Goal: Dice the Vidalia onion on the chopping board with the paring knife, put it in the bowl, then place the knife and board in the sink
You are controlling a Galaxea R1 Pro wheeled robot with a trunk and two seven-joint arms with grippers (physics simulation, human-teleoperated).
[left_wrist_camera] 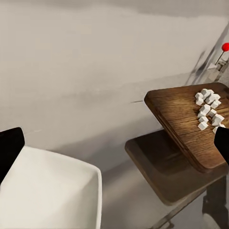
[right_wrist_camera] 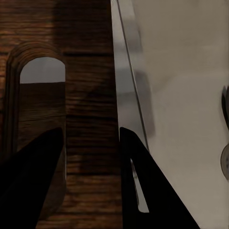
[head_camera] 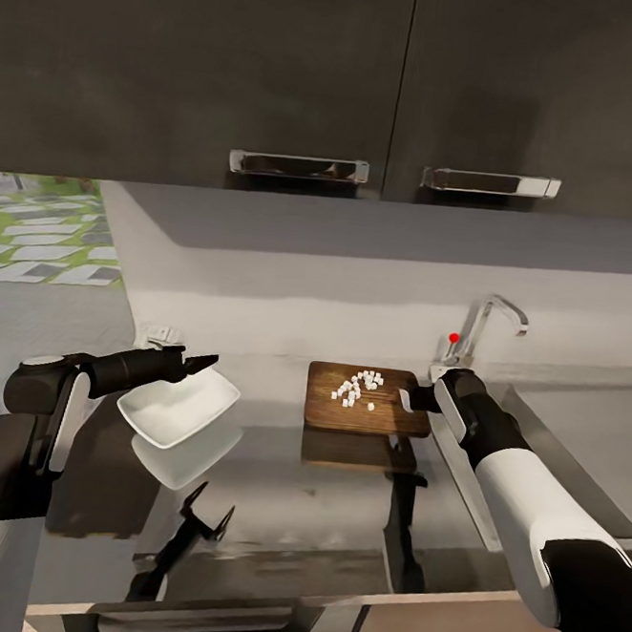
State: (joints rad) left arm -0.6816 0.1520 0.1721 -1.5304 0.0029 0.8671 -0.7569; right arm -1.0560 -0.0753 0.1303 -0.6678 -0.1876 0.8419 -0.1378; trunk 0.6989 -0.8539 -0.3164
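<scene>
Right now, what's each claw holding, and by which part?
Left claw is open and holds nothing. Right claw clamps the brown wooden chopping board at its handle-slot end.

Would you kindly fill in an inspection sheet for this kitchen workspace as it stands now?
Surface: glossy grey countertop, strongly reflective.
Chopping board: lifted above the countertop, its reflection below; right gripper at its handle-hole end.
Diced onion: white cubes piled on the board.
Bowl: white, standing on the countertop near the open left gripper; seems to hold nothing.
Sink: grey basin to the right, tap with red knob behind.
Paring knife: nothing seen.
Clutter: nothing seen.
Cables: nothing seen.
Surroundings: dark upper cabinets with chrome handles, pale wall.
</scene>
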